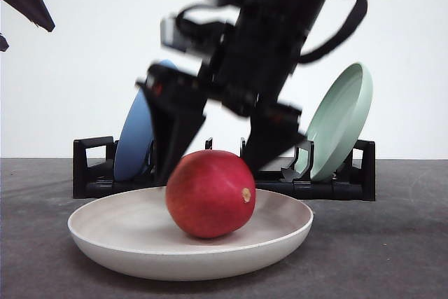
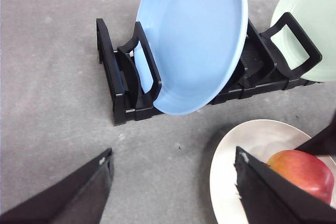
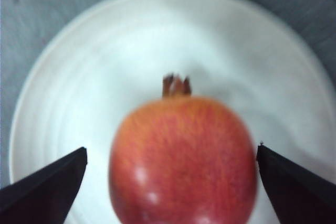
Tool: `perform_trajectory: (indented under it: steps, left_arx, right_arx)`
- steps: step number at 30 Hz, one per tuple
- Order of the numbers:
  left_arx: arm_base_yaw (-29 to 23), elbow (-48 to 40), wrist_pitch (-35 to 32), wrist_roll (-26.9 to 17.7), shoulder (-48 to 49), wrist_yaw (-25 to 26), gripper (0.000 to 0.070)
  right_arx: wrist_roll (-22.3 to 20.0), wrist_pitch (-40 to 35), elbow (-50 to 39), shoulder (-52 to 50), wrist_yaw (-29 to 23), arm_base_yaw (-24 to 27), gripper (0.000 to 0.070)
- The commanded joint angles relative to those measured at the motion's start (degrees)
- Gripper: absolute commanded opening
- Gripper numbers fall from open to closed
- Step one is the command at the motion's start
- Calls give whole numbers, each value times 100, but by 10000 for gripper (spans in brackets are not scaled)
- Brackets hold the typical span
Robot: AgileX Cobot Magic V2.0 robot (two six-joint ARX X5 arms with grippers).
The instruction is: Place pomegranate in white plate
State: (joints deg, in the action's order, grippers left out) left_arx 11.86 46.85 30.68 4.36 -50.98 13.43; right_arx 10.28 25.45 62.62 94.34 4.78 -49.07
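The pomegranate [image 1: 210, 193] sits in the white plate [image 1: 126, 243], low in the centre of the front view, resting on the plate's floor a little right of its middle, its tan scar facing right. Right above it hangs the right tool [image 1: 224, 146], released: one black finger [image 1: 171, 127] drops behind the fruit's left shoulder and the other reaches down at its upper right, and in the right wrist view both tips stand apart from the red skin with pale plate showing in the gaps. The arm is blurred in the front view, so it is in motion, though the direction cannot be told.

The left tool [image 2: 173, 187] is also spread wide and empty, over bare grey desk [image 2: 52, 77], with the plate's edge and the fruit in the lower right of its view. Behind the plate stands a black rack [image 1: 91, 169] holding a blue plate [image 2: 194, 40] and a pale green plate [image 1: 339, 120], both on edge.

By my reading the placing itself is done and the step in hand is the release and retreat. The next move calls for lifting the right tool straight up, clear of the fruit, without nudging it, since a round fruit on a shallow plate would roll at a touch.
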Motion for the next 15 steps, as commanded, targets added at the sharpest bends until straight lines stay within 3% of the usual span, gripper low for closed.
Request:
perform_trajectory:
  steps: [1,8,15]
  left_arx:
    - [15,24,-32,70,-28,14,434]
    - [15,24,-33,90,-28,13,434]
    - [15,24,-33,90,-29,15,434]
  right_arx:
    - [-62,-250,-97,-269,-195,-43,654]
    - [-38,-1620,-1502,-1801,-178,212,644]
    - [156,-1523,-2572,-3342,-177,898,613]
